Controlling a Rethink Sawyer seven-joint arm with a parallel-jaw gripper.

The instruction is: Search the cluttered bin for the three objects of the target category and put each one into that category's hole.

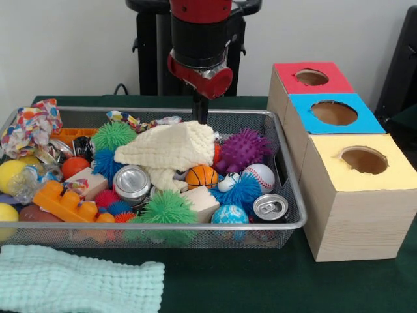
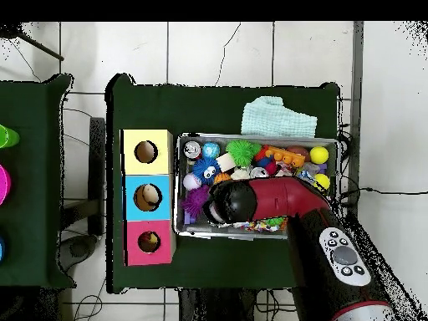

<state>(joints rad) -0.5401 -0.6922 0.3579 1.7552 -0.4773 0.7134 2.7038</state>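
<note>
The wire-mesh bin [image 1: 195, 226] is packed with toys; it also shows in the overhead view [image 2: 267, 136]. I see no striped orange or tan plush animal in it; they are hidden or out of view. My gripper [image 1: 201, 112] reaches down at the bin's far side, just behind a cream cloth [image 1: 172, 147] that hides its tip. In the overhead view the arm's red and black head [image 2: 230, 203] covers it. The red-surround hole [image 1: 311, 77] is on the farthest box to the right of the bin, and also shows in the overhead view [image 2: 149, 242].
The blue-surround hole [image 1: 333, 112] and yellow-surround hole [image 1: 363, 159] sit beside the red one. The bin holds a purple spiky ball [image 1: 242, 150], a green spiky ball [image 1: 168, 210], a small basketball [image 1: 201, 176], a baseball [image 1: 262, 175] and two cans [image 1: 131, 184]. A mint cloth [image 1: 78, 283] lies in front.
</note>
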